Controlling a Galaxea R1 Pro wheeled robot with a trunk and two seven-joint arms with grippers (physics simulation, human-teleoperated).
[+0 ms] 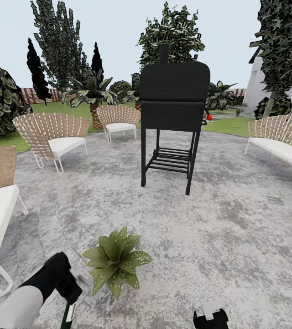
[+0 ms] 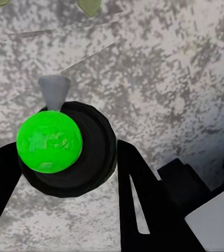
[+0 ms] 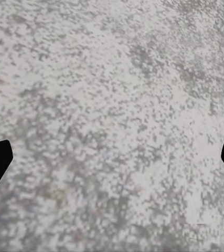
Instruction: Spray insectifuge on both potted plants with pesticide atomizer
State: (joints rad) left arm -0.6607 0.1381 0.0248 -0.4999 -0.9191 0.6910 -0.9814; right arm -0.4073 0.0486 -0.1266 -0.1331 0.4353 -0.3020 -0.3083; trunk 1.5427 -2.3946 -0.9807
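One potted plant (image 1: 115, 261) sits on the grey patio (image 1: 219, 228), just right of the left claw (image 2: 64, 168). That claw grips the atomizer (image 2: 64, 149), its body between both fingers (image 2: 143, 210). The right claw (image 3: 112, 157) hangs spread wide over bare paving, well right of the plant.

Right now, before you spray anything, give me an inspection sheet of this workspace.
Surface: grey speckled patio paving, with lawn beyond it.
Job's things: pesticide atomizer between the left fingers; one potted plant on the paving beside the left arm; pale flecks on some leaves, cannot tell if they are spray.
Clutter: black grill mid-patio; wicker chairs to the left and behind; wicker sofa on the right.
Grippers: left gripper shut on the atomizer; right gripper open, over bare paving.
Cables: nothing seen.
Surroundings: trees, palm-like plant, slatted fence.
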